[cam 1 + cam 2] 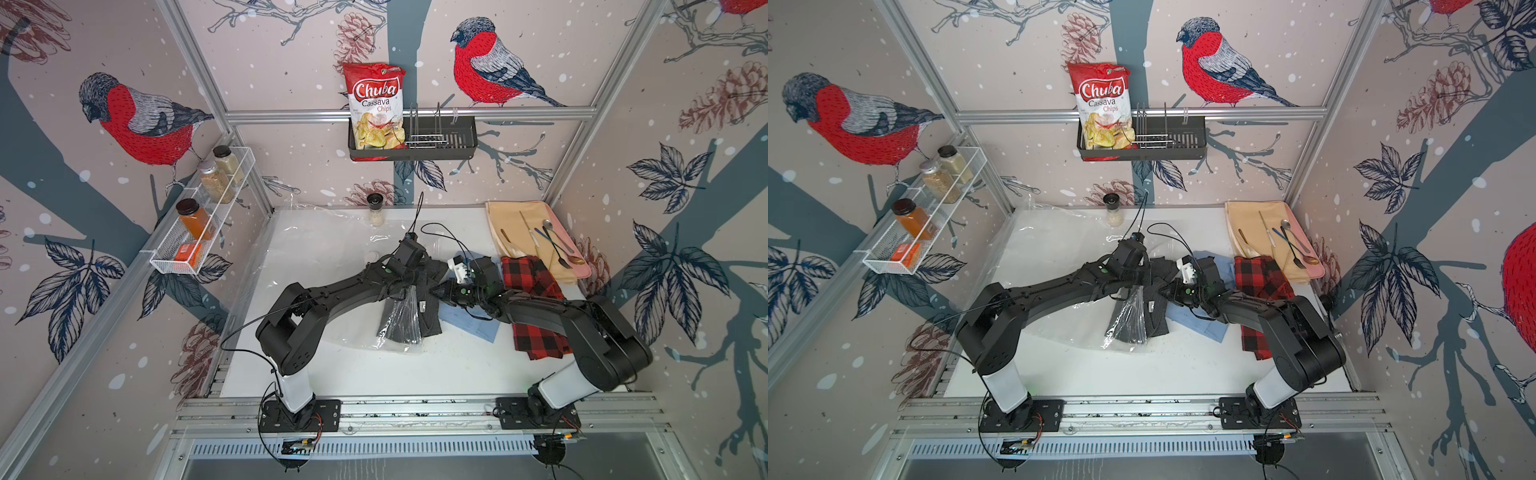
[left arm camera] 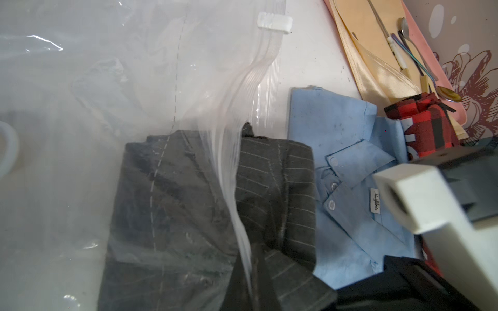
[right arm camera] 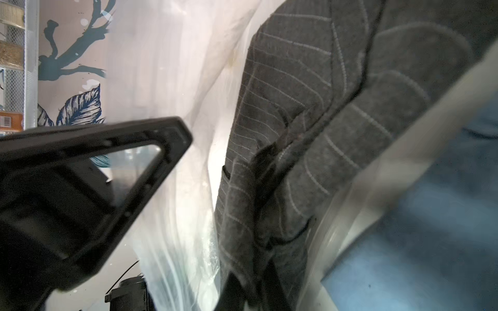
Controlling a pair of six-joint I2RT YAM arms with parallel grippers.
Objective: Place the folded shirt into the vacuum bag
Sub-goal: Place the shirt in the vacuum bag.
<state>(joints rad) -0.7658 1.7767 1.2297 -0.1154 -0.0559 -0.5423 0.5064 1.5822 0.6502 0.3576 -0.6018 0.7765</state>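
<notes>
I am looking down at the white table [image 1: 374,374], and a lot is crowding the middle of it. A blue shirt [image 1: 473,326] is lying just beside the grey shirt [image 1: 428,320], tucked partly under it. A red check shirt [image 1: 536,340] is lying past that, under my right arm. A pink tray [image 1: 579,262] with a fork [image 1: 557,249] and other cutlery is sitting in the far right corner. A small jar [image 1: 377,210] is standing at the back, on the far edge of the bag [image 1: 332,257]. The bag is spreading flat over the left half of the table, with its mouth facing the shirts. The grey shirt is lying halfway in, one end under the plastic and the other end sticking out. The left gripper [image 1: 409,286] is squeezed tight on the top lip of the bag, holding it up like a little tent. The right gripper [image 1: 441,291] is pinched together on the loose end of the grey shirt, and both arms are meeting right over it, hiding part of it in both top views. The bag [image 2: 80,80] is clear, shiny and crinkly, with a ridged zip strip, a white clip [image 2: 274,23] and a round white valve [image 2: 8,145]. The grey shirt [image 3: 310,107] is looking soft and fuzzy, with thin pale stripes. The blue shirt [image 2: 336,129] is smooth, with small buttons.
</notes>
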